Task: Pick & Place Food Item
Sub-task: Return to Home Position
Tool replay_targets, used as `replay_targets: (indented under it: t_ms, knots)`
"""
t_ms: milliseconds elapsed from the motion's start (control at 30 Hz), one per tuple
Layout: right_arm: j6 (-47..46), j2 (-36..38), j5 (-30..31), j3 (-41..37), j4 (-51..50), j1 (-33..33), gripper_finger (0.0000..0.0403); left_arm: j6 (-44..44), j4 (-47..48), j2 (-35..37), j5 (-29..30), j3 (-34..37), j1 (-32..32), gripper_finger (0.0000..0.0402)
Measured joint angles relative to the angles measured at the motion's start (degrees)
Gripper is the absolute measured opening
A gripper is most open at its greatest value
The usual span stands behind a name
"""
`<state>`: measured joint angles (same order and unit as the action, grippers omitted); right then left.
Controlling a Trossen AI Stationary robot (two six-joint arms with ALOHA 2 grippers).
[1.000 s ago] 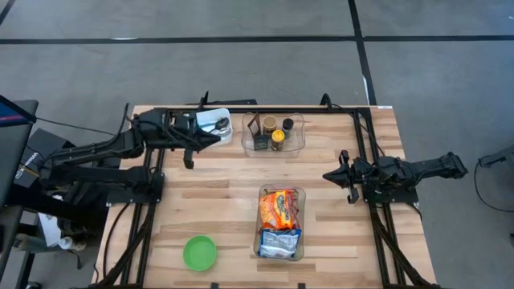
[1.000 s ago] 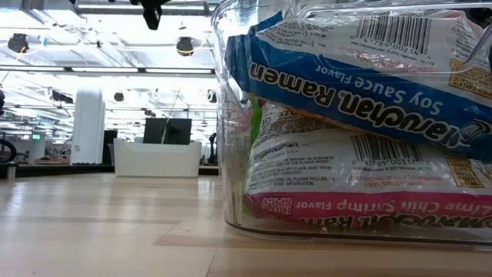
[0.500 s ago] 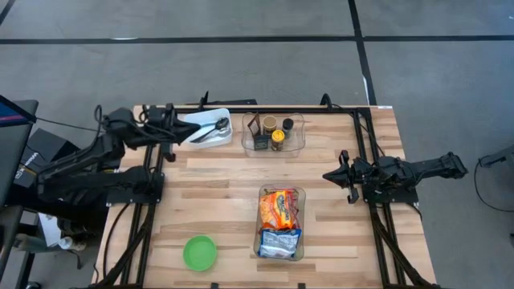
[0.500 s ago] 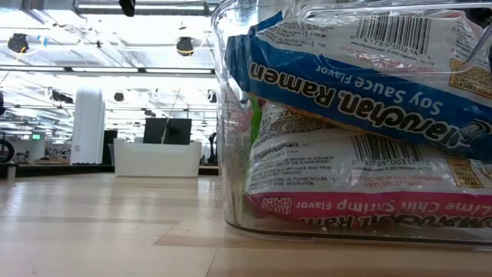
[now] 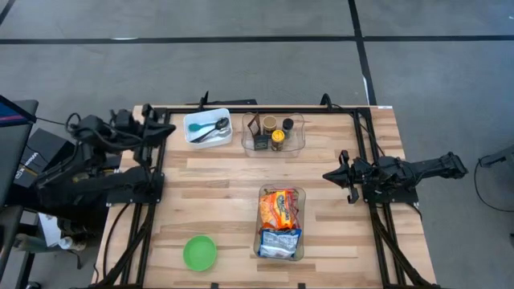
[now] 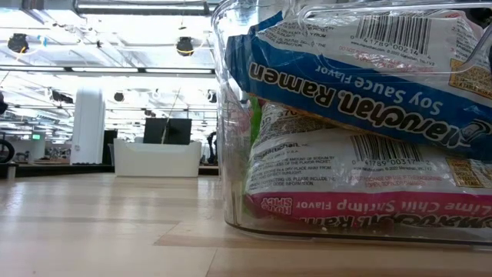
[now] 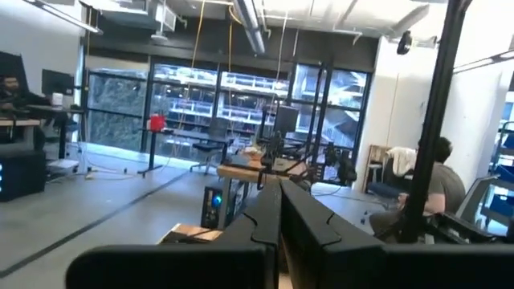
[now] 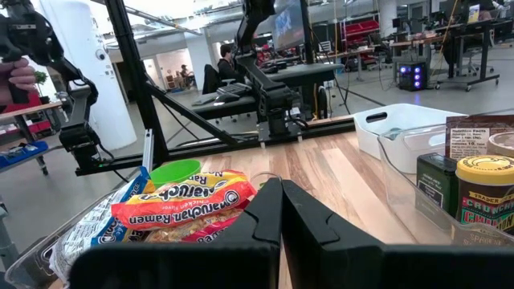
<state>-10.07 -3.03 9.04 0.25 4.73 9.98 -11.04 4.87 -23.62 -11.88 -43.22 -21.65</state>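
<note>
At opposite table point(image 5: 217, 185) edges, left gripper point(image 5: 164, 128), right gripper point(image 5: 328, 174), black spoon point(image 5: 210, 130) partly indistinct

Grey floor point(image 5: 241, 64), dark seams point(image 5: 241, 39) at 12 o'clock off the wooden table point(image 5: 217, 201). Glazed wall point(image 7: 201, 104) behind desks point(image 7: 261, 166); seated person point(image 7: 438, 189) at 3 o'clock. Ceiling lights point(image 6: 184, 46) on.

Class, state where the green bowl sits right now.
In the high view, the green bowl sits low on the left, just left of the clear bin of ramen packs.
</note>
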Motion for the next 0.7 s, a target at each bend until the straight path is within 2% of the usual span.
replay_targets:
  t_ms: [167, 700]
  knots:
    - [0.0, 0.0, 0.0, 0.0, 0.0, 0.0, 0.0000, -1.5, 0.3, 3.4, 0.0, 0.0, 0.0, 0.0001]
    - [0.0, 0.0, 0.0, 0.0, 0.0, 0.0, 0.0000, 1.8, 0.4, 11.0, 0.0, 0.0, 0.0, 0.0001]
